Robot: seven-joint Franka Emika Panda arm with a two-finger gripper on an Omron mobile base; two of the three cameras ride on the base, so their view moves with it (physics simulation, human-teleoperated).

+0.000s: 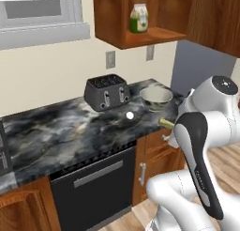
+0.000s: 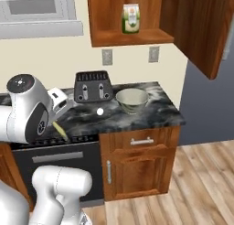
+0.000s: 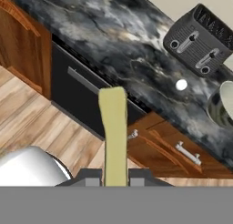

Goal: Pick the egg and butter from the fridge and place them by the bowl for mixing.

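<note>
Gripper [image 3: 114, 175] clamped on butter [image 3: 113, 132], short of counter [image 1: 56, 127] edge. Egg [image 1: 130, 115] on counter beside bowl [image 1: 156, 97]. Carry butter level over edge; release near bowl, clear of egg.

Rendered scene was evenly, softly lit; faint sheen on marbled counter [image 1: 70, 131]; shadows weak; slight overall softness, no glare.

We can read no text, brand or number anywhere; the green-and-cream carton [image 1: 138, 18] on the open wooden cupboard shelf [image 1: 150, 36] bears a printed front, but we find it too blurred to make out any words.
</note>
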